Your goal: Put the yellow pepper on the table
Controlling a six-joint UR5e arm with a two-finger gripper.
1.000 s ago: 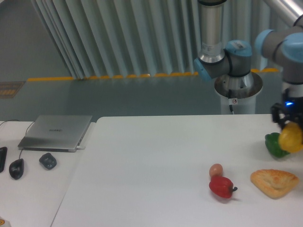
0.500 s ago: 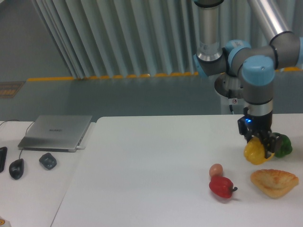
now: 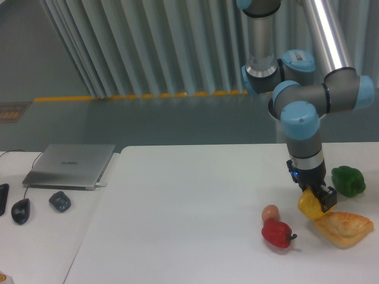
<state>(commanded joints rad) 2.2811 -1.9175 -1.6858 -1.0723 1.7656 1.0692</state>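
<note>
The yellow pepper (image 3: 310, 206) is glossy and bright yellow, held over the large white table (image 3: 177, 207) at the right. My gripper (image 3: 314, 202) is shut on it from above, with dark fingers (image 3: 326, 197) around its top. It hangs between the egg and the pastry; I cannot tell whether it touches the tabletop. The red pepper (image 3: 276, 234) lies in front and to the left. The green pepper (image 3: 348, 181) lies behind and to the right.
A brown egg (image 3: 270, 212) sits just left of the yellow pepper. A golden pastry (image 3: 344, 228) lies right beside it. On the narrower desk at left are a laptop (image 3: 70, 165), a mouse (image 3: 21, 210) and a dark object (image 3: 60, 201).
My gripper has carried the yellow pepper leftward from the table's right edge, past the green pepper, and lowered it between the egg and the pastry.
</note>
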